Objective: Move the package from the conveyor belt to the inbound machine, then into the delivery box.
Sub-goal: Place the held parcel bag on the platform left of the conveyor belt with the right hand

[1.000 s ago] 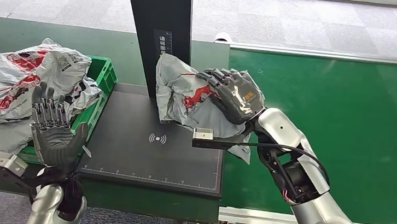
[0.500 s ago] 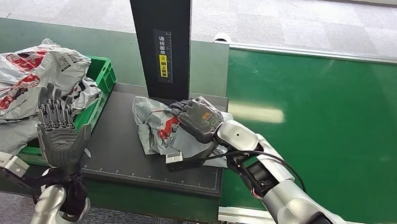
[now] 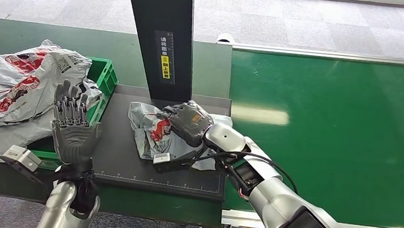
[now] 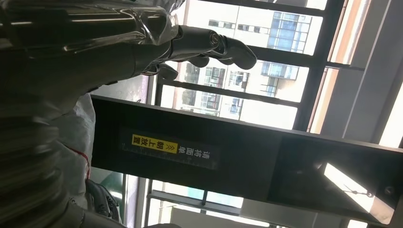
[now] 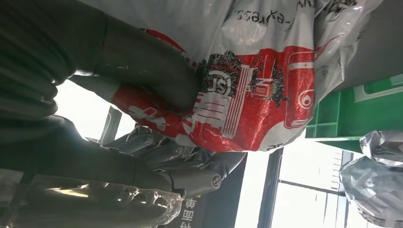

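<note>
Right hand point(image 3: 187, 122) gripping package point(image 3: 151, 128), seemingly resting on inbound machine point(image 3: 127, 165), left hand point(image 3: 72, 129) spread

A dark green worktop point(image 3: 6, 34) was seen under the equipment, set on a floor of grey carpet tiles point(image 3: 309, 21). Through large windows point(image 4: 247, 102), a multi-storey building point(image 4: 280, 35) was seen outside, framed by dark window bars.

The right hand point(image 3: 187, 122) covers the middle of the package point(image 3: 148, 128); the black post point(image 3: 160, 32) runs off the top edge, and piled bags point(image 3: 12, 84) hide the green bin's point(image 3: 102, 76) interior.
</note>
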Controlling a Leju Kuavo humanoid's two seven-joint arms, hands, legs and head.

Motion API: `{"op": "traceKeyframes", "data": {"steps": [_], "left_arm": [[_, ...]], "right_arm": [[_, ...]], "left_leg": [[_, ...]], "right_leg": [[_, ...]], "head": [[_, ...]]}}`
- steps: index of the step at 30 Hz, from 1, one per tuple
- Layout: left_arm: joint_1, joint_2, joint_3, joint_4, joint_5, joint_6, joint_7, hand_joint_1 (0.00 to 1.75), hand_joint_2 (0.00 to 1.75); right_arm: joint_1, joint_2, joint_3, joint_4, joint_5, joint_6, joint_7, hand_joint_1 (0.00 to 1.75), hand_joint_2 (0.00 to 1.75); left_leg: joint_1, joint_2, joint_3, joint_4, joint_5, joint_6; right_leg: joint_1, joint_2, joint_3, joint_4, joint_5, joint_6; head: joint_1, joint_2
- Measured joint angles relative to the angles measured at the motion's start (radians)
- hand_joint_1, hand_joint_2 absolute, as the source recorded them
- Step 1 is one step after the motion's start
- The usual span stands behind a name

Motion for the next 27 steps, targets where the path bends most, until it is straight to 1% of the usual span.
{"op": "traceKeyframes", "data": {"steps": [1,2,3,6,7,8,13,17,19,23,27], "left_arm": [[-0.003,0.000,0.000,0.004,-0.001,-0.001,0.000,0.00,1.75],[-0.005,-0.001,0.000,0.007,-0.002,-0.002,0.000,0.00,1.75],[-0.007,-0.001,-0.001,0.010,-0.003,-0.003,0.000,0.00,1.75],[-0.013,-0.001,-0.001,0.017,-0.005,-0.008,0.000,0.00,1.75],[-0.015,-0.001,-0.001,0.019,-0.006,-0.012,0.000,0.00,1.75],[-0.016,-0.001,0.000,0.021,-0.007,-0.016,0.000,0.00,1.75],[-0.021,-0.001,0.000,0.033,-0.015,-0.033,0.000,0.00,1.75],[-0.032,-0.003,0.001,0.044,-0.017,-0.039,0.000,0.00,1.75],[-0.039,-0.003,0.001,0.052,-0.017,-0.041,0.000,0.00,1.75],[-0.049,-0.003,0.001,0.066,-0.017,-0.043,0.000,0.00,1.75],[-0.052,-0.003,0.002,0.072,-0.018,-0.040,0.000,0.00,1.75]], "right_arm": [[-0.003,0.004,0.000,0.008,-0.002,-0.003,0.002,1.75,1.75],[-0.006,0.007,0.000,0.015,-0.003,-0.006,0.003,1.71,1.75],[-0.008,0.009,0.000,0.020,-0.004,-0.008,0.005,1.38,1.75],[-0.012,0.015,-0.002,0.032,-0.008,-0.013,0.020,0.17,1.75],[-0.015,0.017,-0.004,0.035,-0.010,-0.012,0.027,0.07,1.75],[-0.018,0.019,-0.006,0.038,-0.014,-0.011,0.032,0.03,1.75],[-0.039,0.019,-0.032,0.043,-0.034,-0.017,0.037,0.00,1.75],[-0.050,0.019,-0.065,0.043,-0.065,-0.057,0.022,0.00,1.75],[-0.053,0.018,-0.093,0.041,-0.104,-0.052,-0.005,0.00,1.75],[-0.049,0.017,-0.164,0.025,-0.217,0.012,-0.090,0.00,1.75],[-0.030,0.017,-0.261,-0.013,-0.381,0.088,-0.194,0.00,1.75]], "left_leg": [[0.000,0.000,0.000,0.000,0.000,0.000],[0.000,0.000,0.000,0.000,0.000,0.000],[0.000,0.000,0.000,0.000,0.000,0.000],[0.000,0.000,0.000,0.000,0.000,0.000],[0.000,0.000,0.000,0.000,0.000,0.000],[0.000,0.000,0.000,0.000,0.000,0.000],[0.000,0.000,0.000,0.000,0.000,0.000],[0.000,0.000,0.000,0.000,0.000,0.000],[0.000,0.000,0.000,0.000,0.000,0.000],[0.000,0.000,0.000,0.000,0.000,0.000],[0.000,0.000,0.000,0.000,0.000,0.000]], "right_leg": [[0.000,0.000,0.000,0.000,0.000,0.000],[0.000,0.000,0.000,0.000,0.000,0.000],[0.000,0.000,0.000,0.000,0.000,0.000],[0.000,0.000,0.000,0.000,0.000,0.000],[0.000,0.000,0.000,0.000,0.000,0.000],[0.000,0.001,0.000,0.000,0.000,0.000],[0.000,0.001,0.000,0.000,0.000,0.000],[0.000,0.001,0.000,0.000,0.000,0.000],[0.000,0.001,0.000,0.000,0.000,0.000],[0.000,0.001,0.000,0.000,0.000,0.000],[0.000,0.001,0.000,0.000,0.000,0.000]], "head": [[0.000,0.000],[0.000,0.000],[0.000,0.000],[0.000,0.000],[0.000,0.000],[0.000,0.000],[0.000,0.000],[0.000,0.000],[0.000,0.000],[0.000,0.000],[0.000,0.000]]}}
